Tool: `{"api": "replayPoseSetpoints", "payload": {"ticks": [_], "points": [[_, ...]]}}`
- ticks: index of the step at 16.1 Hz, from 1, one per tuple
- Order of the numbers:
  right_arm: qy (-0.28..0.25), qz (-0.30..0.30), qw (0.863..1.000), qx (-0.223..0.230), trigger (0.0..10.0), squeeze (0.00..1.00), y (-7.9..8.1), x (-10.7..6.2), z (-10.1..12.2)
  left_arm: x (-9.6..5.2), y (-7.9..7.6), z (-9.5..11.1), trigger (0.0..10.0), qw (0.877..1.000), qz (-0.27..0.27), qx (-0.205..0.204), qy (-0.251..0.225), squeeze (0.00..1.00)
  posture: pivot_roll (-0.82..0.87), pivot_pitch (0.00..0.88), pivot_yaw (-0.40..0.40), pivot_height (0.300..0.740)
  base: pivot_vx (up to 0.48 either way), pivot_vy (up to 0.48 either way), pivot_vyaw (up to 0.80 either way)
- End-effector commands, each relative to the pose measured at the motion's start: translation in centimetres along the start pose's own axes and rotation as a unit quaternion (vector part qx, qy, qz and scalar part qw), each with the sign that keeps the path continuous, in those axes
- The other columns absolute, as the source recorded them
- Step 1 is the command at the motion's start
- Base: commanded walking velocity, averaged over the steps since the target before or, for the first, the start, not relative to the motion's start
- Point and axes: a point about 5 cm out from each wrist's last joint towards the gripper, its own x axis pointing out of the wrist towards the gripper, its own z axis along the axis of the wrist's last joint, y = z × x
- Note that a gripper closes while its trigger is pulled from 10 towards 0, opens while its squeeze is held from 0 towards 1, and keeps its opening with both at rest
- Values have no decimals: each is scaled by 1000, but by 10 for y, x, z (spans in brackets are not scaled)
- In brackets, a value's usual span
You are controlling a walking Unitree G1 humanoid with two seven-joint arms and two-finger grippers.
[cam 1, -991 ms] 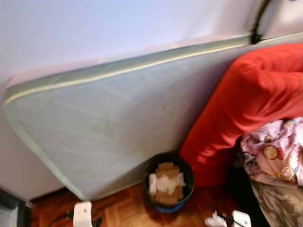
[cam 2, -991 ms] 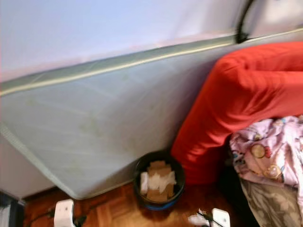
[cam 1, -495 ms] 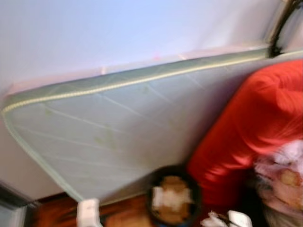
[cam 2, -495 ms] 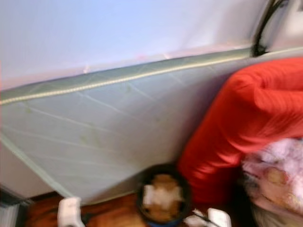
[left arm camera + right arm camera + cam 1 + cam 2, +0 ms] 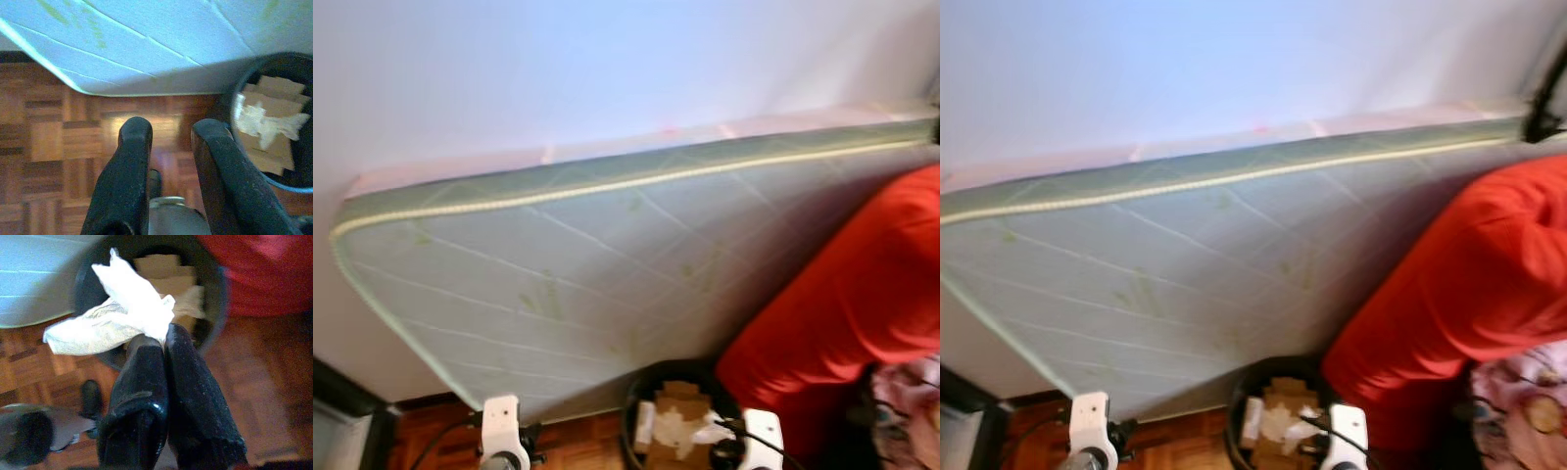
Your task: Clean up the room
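A black waste bin (image 5: 217,293) stands on the parquet floor with cardboard pieces and white paper inside. My right gripper (image 5: 164,340) hovers over it, shut on a crumpled white paper (image 5: 122,313) that sticks out past the fingertips above the bin's mouth. In the head view the bin (image 5: 636,397) is at the bottom centre, against the foot of the mattress, with my right wrist (image 5: 759,436) at its right rim. My left gripper (image 5: 168,132) is open and holds nothing. It hangs above bare parquet beside the bin (image 5: 234,90).
A pale green quilted mattress (image 5: 587,284) leans on its side against the white wall. A big red cushion (image 5: 847,304) presses against it just right of the bin. Patterned pink cloth (image 5: 1528,411) lies at the far right. A dark object (image 5: 342,421) stands at the left.
The camera has moved, so the whole picture has shifted. My right wrist, earlier to the right of the bin, now sits at its rim.
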Motion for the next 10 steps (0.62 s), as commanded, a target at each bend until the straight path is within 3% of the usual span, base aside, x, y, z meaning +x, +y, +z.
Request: {"api": "replayPoseSetpoints", "payload": {"ticks": [1,2,3,4,7,10], "points": [[9,6,1000,-4,10000,0,9,1,-3,-4,5,-10,10000,1000,5,3,18,0,24,62,-19,740,0,0,0],[10,7,1000,-10,10000,0,15,2,-3,-3,4,-10,10000,1000,4,3,18,0,23,62,-18,740,0,0,0],[11,4,1000,-10,10000,0,9,1,-3,-3,4,-10,10000,1000,4,4,18,0,23,62,-18,740,0,0,0],[10,-2,1000,-12,10000,0,0,0,-3,-4,4,-10,10000,1000,5,4,18,0,23,62,-18,740,0,0,644],[8,-8,1000,-6,10000,0,-5,0,1,-4,5,-11,10000,1000,6,6,19,0,22,59,-16,740,0,0,800],[4,-12,1000,4,10000,0,-6,1,6,-4,6,-10,10000,1000,5,8,18,0,21,50,-13,740,0,0,0]]}}
